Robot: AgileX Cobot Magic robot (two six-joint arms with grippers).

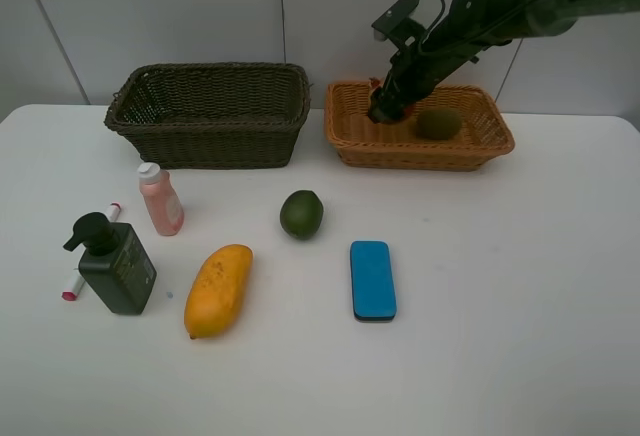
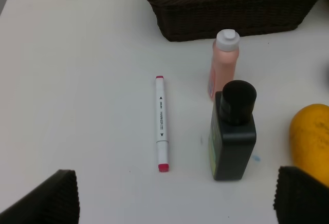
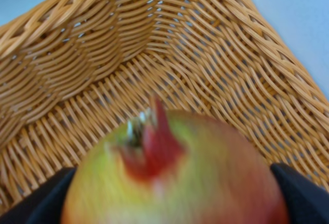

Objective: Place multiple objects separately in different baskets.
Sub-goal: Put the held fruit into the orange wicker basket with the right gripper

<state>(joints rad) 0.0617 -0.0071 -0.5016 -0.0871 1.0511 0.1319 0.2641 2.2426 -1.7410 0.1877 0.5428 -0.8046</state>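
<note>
My right gripper (image 1: 383,111) reaches down into the orange-tan basket (image 1: 420,152) at its left end. In the right wrist view it (image 3: 175,201) is shut on the red-green mango (image 3: 175,172) just above the woven floor. The brown kiwi (image 1: 438,123) lies in the same basket. The dark basket (image 1: 210,142) holds nothing that I can see. The lime (image 1: 301,214), yellow mango (image 1: 218,289), blue eraser (image 1: 372,279), pink bottle (image 1: 160,199), pump bottle (image 1: 113,263) and marker (image 2: 161,123) are on the table. My left gripper (image 2: 175,203) is open above them.
The white table (image 1: 500,306) ends at a grey wall behind the baskets. The left arm does not show in the exterior view. In the left wrist view the pump bottle (image 2: 233,131) and pink bottle (image 2: 224,62) stand close together.
</note>
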